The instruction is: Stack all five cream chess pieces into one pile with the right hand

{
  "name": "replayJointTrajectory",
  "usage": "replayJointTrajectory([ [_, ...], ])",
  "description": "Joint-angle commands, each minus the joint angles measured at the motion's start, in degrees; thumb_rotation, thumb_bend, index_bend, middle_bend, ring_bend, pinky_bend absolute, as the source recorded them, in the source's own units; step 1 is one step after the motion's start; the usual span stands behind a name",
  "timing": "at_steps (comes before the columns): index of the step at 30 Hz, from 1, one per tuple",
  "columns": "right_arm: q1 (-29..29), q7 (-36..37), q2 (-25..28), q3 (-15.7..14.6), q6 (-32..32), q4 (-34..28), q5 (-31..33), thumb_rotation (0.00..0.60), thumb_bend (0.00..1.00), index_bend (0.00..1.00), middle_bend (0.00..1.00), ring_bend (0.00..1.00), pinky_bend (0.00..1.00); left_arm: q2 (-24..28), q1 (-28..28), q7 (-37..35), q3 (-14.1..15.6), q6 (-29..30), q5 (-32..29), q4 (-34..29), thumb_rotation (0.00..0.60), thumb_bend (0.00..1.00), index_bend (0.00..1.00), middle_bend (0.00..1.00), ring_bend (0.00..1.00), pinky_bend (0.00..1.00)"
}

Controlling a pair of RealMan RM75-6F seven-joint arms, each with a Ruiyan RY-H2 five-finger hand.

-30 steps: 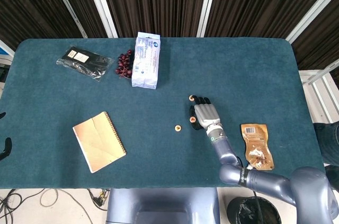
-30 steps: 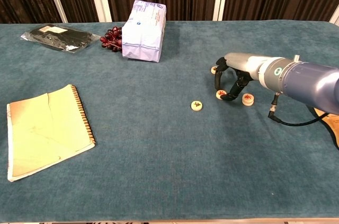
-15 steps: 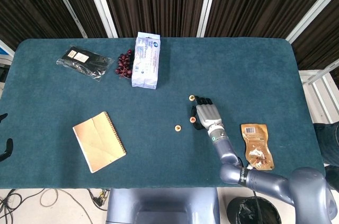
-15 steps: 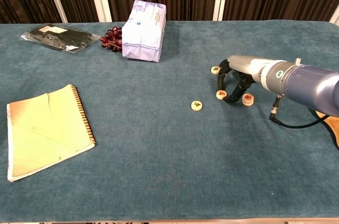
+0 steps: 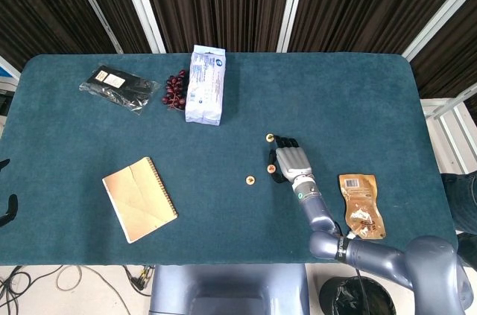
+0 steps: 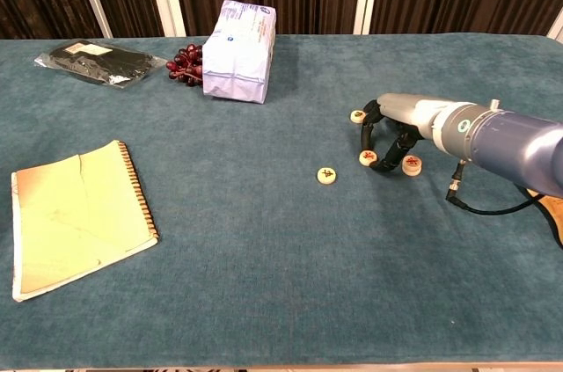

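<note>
Chest view shows the right hand (image 6: 390,130) arched palm-down over the teal felt table (image 6: 264,240), fingertips (image 6: 380,166) touching the cloth among round cream chess pieces with red characters. One piece (image 6: 368,157) lies at the thumb side, another (image 6: 411,164) just right of the fingers (whether it is a single disc or a short stack I cannot tell), a third (image 6: 358,116) just beyond the hand, and a fourth (image 6: 327,176) apart to the left. Whether the hand actually pinches any piece cannot be told; its fingers curl down around them. The left hand's fingers just show at the left edge of head view. Further off lie a spiral-bound tan notebook (image 6: 75,214), a white plastic packet (image 6: 239,51), dark red grapes (image 6: 183,64), a black pouch (image 6: 97,62) and, in head view, a brown sachet (image 5: 361,205).
</note>
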Motion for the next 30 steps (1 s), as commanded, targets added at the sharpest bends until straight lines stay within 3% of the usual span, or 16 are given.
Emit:
replayJointTrajectory([
  [1,-0.01,0.0,-0.02,0.01,-0.01,0.01,0.02,0.6,0.41,0.48,0.0,0.0,0.0,0.02,-0.01,-0.05,-0.02,-0.03,-0.02,-0.02,0.6,0.48,0.15,0.0,0.0,0.0],
  [17,0.04,0.51,0.58,0.7,-0.12,-1.12,-0.06,0.6,0.41,0.55,0.0,0.0,0.0,0.03,0.0,-0.13,-0.03,0.07,0.07,0.05,0.6,0.48,0.15,0.0,0.0,0.0],
  [30,-2.47,0.47,10.2,1.31,4.41,-13.92,-1.81,0.6,0.41,0.55,0.0,0.0,0.0,-0.05,0.07,0.28,0.14,0.26,0.39,-0.11,0.6,0.48,0.15,0.0,0.0,0.0],
])
